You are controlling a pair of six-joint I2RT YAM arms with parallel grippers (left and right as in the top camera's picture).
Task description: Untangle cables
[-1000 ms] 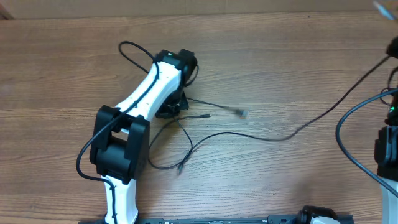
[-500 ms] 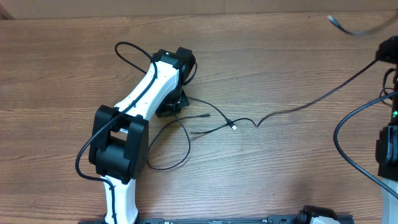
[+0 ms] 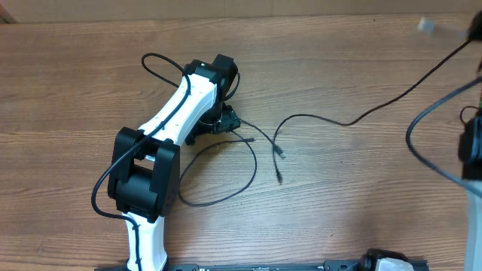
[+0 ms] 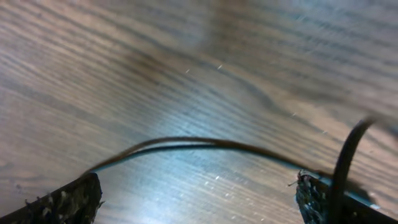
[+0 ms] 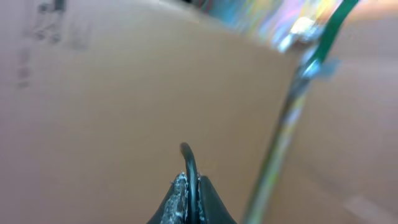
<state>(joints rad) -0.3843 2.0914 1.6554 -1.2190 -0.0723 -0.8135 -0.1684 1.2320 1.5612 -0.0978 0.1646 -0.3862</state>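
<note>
Cables [image 3: 276, 137] are lying near the middle of the tabletop [image 3: 361, 214], just right of the left gripper [image 3: 226, 120]. I am seeing two thin black cords there. A long strand [image 3: 392, 99] is running from a curl beside the gripper diagonally toward the far right corner, where it is leaving the wood. A looped strand [image 3: 211, 203] is sweeping from the gripper toward the near side and curving back under the left arm [image 3: 177, 113]. Two small plug tips are resting close together, right of the loop.

For room, the far edge of the tabletop is showing along the top of the overhead view and the near edge along the bottom. A broad stretch of bare wood is lying between the plug tips and the right arm [image 3: 471, 147], which is sitting blurred at the right border. More bare wood is lying to the far left of the left arm.

The left arm is reaching from the near edge diagonally toward the far side, wrist bent down low over the wood. Its fingers [image 4: 65, 202] are standing wide apart, clamping nothing, with a cord [image 4: 186, 142] arcing across the wood between them.

The right gripper [image 5: 189, 194] is raised, facing a plain brown surface, and its jaws are pinched tight on the long strand, a short stub poking out above them.
</note>
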